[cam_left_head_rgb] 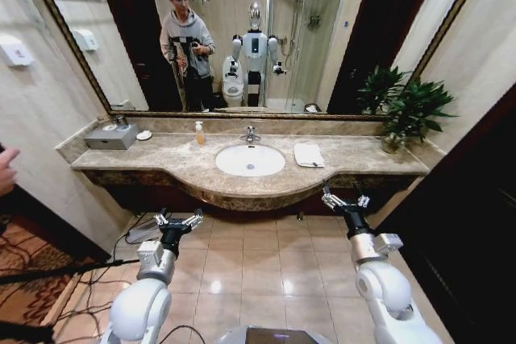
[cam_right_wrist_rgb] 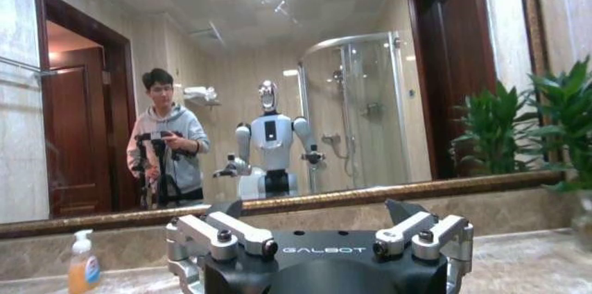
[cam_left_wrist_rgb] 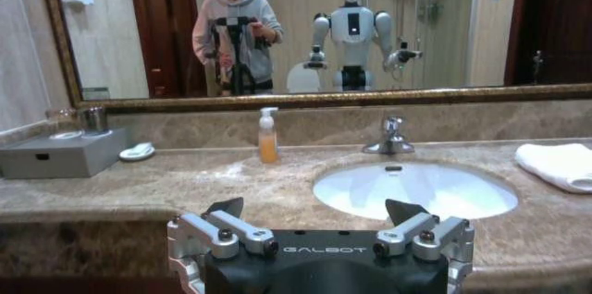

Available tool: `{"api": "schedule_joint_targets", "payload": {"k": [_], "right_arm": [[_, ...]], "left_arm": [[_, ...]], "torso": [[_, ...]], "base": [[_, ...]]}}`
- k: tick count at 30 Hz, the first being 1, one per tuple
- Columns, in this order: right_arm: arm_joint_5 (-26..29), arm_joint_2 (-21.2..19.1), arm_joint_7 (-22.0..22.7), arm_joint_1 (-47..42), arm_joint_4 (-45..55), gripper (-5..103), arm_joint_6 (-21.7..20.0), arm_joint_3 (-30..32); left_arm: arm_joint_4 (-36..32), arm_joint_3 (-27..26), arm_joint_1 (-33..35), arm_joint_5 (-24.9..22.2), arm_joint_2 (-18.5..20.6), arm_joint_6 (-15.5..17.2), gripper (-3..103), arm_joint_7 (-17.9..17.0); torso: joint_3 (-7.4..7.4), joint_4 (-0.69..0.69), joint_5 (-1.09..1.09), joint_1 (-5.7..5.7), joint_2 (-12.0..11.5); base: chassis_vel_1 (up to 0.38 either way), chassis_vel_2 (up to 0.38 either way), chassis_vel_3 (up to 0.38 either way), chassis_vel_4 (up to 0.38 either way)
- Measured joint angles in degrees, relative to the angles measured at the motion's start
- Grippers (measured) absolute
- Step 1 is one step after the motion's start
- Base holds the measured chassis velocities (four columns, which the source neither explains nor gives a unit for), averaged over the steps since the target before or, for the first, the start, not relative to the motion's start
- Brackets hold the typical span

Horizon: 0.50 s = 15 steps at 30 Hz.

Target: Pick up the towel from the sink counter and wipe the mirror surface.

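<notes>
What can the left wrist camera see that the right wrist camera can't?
Left wrist view: the towel, the white basin, the tap and the left gripper, open and empty. Right wrist view: the plant and the right gripper, open too. Both: the mirror and the soap bottle.

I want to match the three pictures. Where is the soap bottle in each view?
Head view: the soap bottle stands on the sink counter, left of the tap, under the mirror.
Left wrist view: soap bottle, between grey box and tap.
Right wrist view: soap bottle, at the lower corner.
Shared landmark: the mirror's frame.
</notes>
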Motion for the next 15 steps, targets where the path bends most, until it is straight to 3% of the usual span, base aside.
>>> {"api": "schedule_joint_targets", "payload": {"k": [8,15], "right_arm": [[1.3,-1.7,0.2,1.2,-0.7,100,-0.5,-0.1],[1.7,-2.1,0.4,2.3,-1.9,100,-0.5,-0.2]], "left_arm": [[0.0,0.0,0.0,0.0,0.0,0.0,100,0.0],[0.0,0.0,0.0,0.0,0.0,0.0,100,0.0]], "torso": [[0.0,-0.04,-0.02,0.01,0.0],[0.0,0.0,0.02,0.01,0.0]], "base": [[-0.188,0.178,0.189,-0.181],[-0.176,0.186,0.196,-0.188]]}}
